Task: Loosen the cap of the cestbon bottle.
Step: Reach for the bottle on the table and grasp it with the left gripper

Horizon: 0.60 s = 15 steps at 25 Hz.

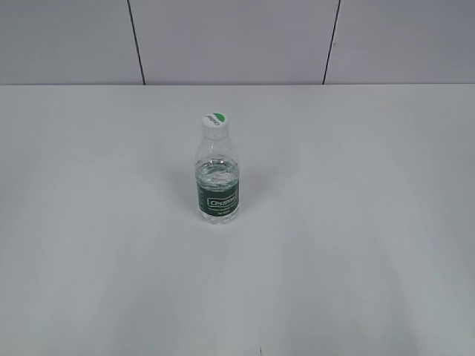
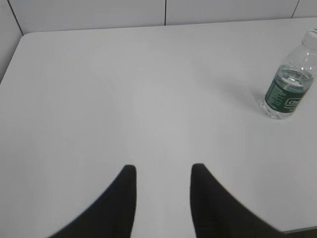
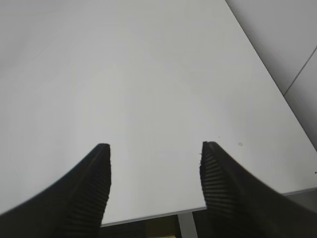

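The cestbon bottle point(image 1: 217, 178) stands upright near the middle of the white table point(image 1: 356, 245), clear with a dark green label band. Its white cap point(image 1: 214, 122) with a green mark sits on top. The left wrist view catches the bottle point(image 2: 288, 87) at the far right edge, with the cap point(image 2: 312, 37) partly cut off. My left gripper point(image 2: 163, 168) is open over bare table, well to the left of the bottle, with nothing between its fingers. Above the table's near edge, my right gripper point(image 3: 154, 146) hangs open and empty; the bottle is out of that view. Neither arm shows in the exterior view.
A pale panelled wall point(image 1: 237, 41) with dark seams runs behind the table. The table's front edge point(image 3: 148, 214) and a leg point(image 3: 185, 225) appear under my right gripper. Nothing but the bottle stands on the table.
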Each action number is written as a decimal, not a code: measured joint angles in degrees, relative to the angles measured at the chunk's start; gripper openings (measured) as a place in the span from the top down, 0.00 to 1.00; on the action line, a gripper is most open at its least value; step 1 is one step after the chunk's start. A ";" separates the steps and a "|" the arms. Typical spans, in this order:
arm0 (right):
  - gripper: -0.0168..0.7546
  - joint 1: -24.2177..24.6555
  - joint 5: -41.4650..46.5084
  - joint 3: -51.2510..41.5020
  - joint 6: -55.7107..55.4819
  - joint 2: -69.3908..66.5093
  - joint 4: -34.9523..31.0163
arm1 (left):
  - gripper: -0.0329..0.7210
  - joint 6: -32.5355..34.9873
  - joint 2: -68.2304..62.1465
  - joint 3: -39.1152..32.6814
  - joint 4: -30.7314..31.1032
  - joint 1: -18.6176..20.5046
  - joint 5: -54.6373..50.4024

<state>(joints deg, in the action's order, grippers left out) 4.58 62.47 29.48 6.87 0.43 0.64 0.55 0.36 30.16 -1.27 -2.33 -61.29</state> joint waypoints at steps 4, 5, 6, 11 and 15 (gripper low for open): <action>0.41 0.00 0.00 0.00 0.00 0.00 0.00 | 0.64 0.00 0.00 0.00 0.00 0.00 0.00; 0.41 0.00 0.00 0.00 0.00 0.00 0.00 | 0.64 0.00 0.00 0.00 0.00 0.00 0.00; 0.41 0.00 0.00 0.00 0.00 0.00 0.00 | 0.64 0.00 0.00 0.00 0.00 0.00 0.00; 0.41 0.00 0.00 0.00 0.00 0.00 0.00 | 0.64 0.00 0.00 0.00 0.00 0.00 0.00; 0.41 0.00 0.00 0.00 0.00 0.00 0.00 | 0.64 0.00 0.00 0.00 0.00 0.00 0.00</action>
<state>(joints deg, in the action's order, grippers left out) 4.58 62.47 29.48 6.87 0.43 0.64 0.55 0.36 30.16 -1.27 -2.33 -61.29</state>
